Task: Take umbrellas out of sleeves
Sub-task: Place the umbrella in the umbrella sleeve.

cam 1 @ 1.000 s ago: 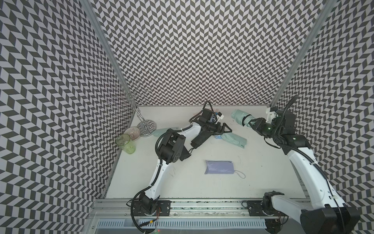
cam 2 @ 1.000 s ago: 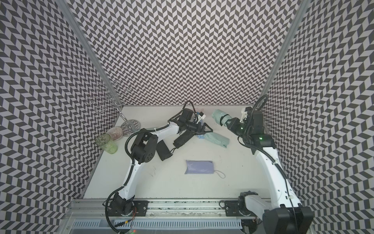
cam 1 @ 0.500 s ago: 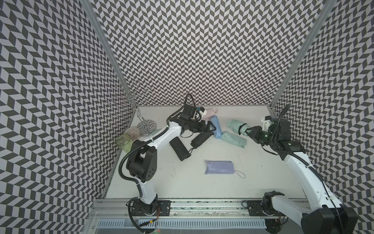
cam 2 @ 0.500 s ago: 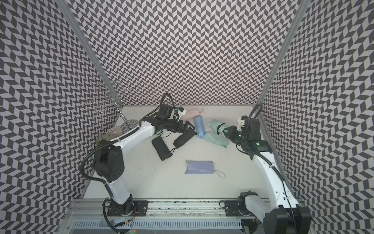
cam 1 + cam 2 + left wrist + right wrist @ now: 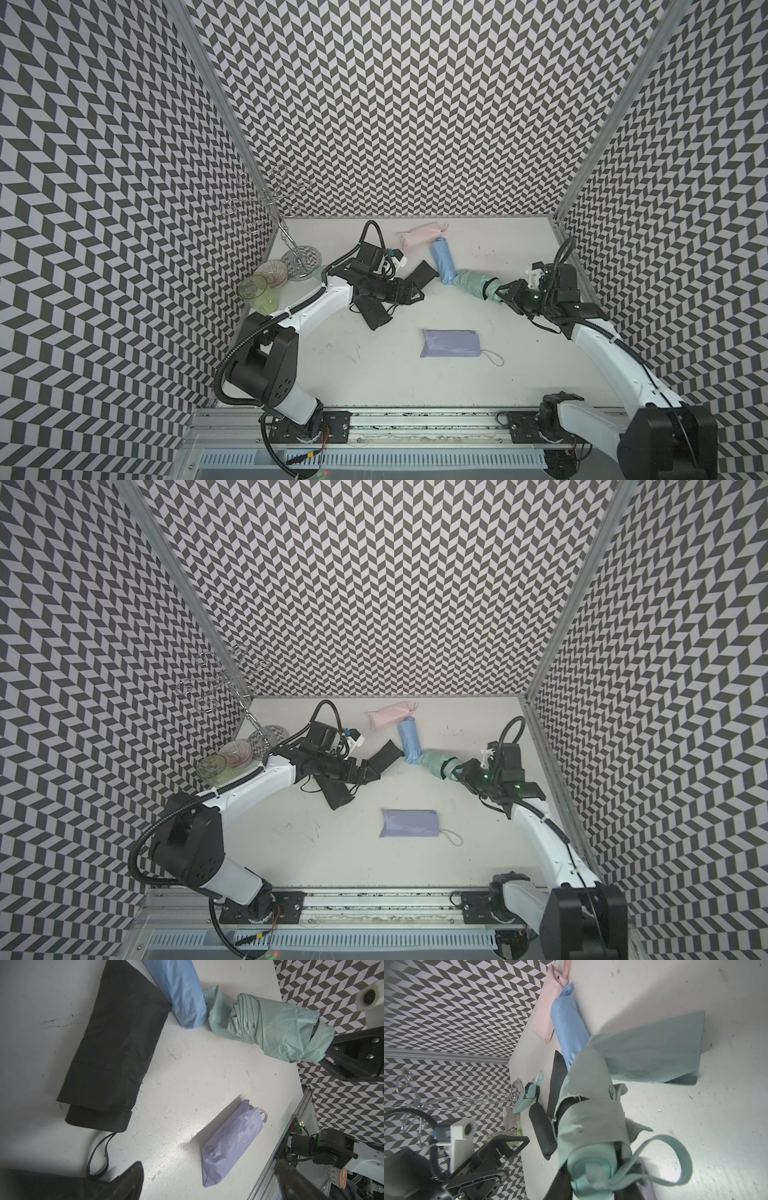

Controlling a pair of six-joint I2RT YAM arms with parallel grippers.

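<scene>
Your right gripper clamps the mint umbrella, already out of its sleeve, and is lowering it; next, lay it on the table and open your right gripper to release it.

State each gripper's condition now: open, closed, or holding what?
Left gripper: open, holding nothing.
Right gripper: closed on the handle end of the pleated mint fabric umbrella.
</scene>
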